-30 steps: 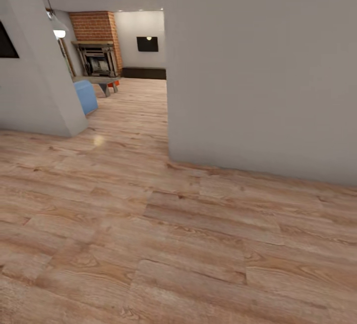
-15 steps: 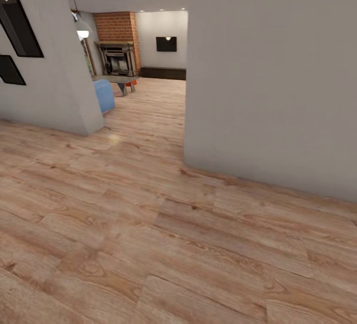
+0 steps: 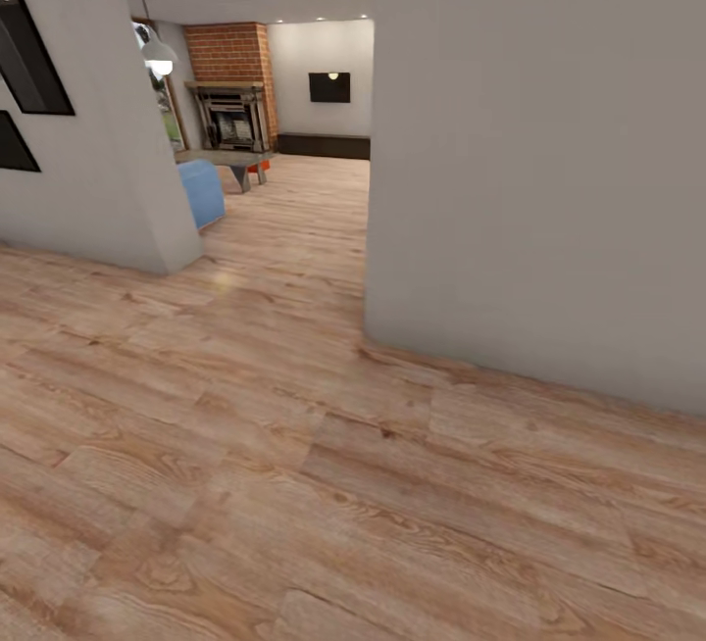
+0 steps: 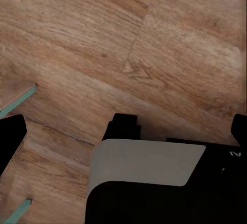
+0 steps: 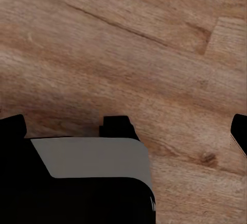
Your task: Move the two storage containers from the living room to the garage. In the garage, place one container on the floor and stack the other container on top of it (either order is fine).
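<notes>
Since the half-second-old picture the head view has barely shifted, a slight slide of the whole scene that reads as the camera easing forward, not the furniture moving; against the one-second-old picture the fireplace has swung toward centre, so the base has been turning to face the opening.

Ahead at about 11 o'clock lies the living room (image 3: 294,146): a red brick fireplace (image 3: 231,82) with a dark firebox, a blue sofa (image 3: 202,192) corner, and a low grey tabletop (image 3: 221,161). Just past its far end shows a small orange-red patch (image 3: 258,168), which I judge to be one of the storage containers; it is too small to tell more, and the second I cannot pick out. A long dark cabinet (image 3: 326,145) runs along the far wall.

Matte pale grey walls frame the passage: a slanted corner at 9 o'clock and a broad flat wall (image 3: 549,161) at 2 o'clock. Light wood-plank floor (image 3: 294,484), grained and faintly glossy, runs throughout.

Both wrist views look down onto planks. Whether the left end effector (image 4: 128,126) or the right end effector (image 5: 123,126) is spread or closed I cannot tell; neither appears to carry anything.

Driving well here means holding the middle of the gap, staying off the right wall's corner, then slowing before the sofa.
</notes>
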Tool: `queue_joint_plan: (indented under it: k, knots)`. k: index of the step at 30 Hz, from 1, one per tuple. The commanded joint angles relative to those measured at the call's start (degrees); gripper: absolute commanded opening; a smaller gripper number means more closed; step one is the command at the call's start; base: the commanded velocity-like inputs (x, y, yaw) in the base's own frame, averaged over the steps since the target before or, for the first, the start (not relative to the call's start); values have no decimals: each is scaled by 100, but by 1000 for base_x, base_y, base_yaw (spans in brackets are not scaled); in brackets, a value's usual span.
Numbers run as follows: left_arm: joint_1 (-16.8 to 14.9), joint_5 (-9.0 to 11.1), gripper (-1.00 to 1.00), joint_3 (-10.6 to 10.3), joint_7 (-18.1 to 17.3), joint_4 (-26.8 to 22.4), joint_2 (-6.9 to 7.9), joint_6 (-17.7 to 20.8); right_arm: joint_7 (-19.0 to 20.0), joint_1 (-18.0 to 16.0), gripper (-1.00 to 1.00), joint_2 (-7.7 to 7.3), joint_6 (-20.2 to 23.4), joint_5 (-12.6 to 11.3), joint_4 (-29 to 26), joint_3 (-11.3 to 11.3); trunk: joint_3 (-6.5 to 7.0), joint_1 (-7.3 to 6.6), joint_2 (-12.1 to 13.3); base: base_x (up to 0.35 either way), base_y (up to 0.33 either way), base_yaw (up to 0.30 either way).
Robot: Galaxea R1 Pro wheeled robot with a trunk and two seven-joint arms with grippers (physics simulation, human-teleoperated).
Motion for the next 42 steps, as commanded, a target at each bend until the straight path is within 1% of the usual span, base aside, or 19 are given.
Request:
queue_joint_plan:
  k: [1,12,21,27,29,42]
  knots:
    - [-6,38,100,-1,16,-1,-1,17,-2,-6,100,6,-31,-53,18,48,-5,3,-2,321,0,0]
    - [2,38,100,-1,16,2,-7,14,-2,-6,100,6,-38,-53,18,48,-5,3,-2,321,0,0]
    - [116,37,100,-1,8,-1,-4,9,-2,-6,100,17,-27,-53,18,55,-5,3,-2,321,0,0]
    - [321,30,100,-1,7,-3,-40,-24,4,110,100,39,-17,-29,18,62,-5,3,-2,321,0,0]
    - [370,34,100,-1,7,-3,-31,-42,6,161,100,47,-9,-18,18,64,-5,3,-2,321,0,0]
    - [393,29,100,-1,7,-3,-18,-61,7,191,100,27,-11,-17,18,65,-5,3,-2,322,0,0]
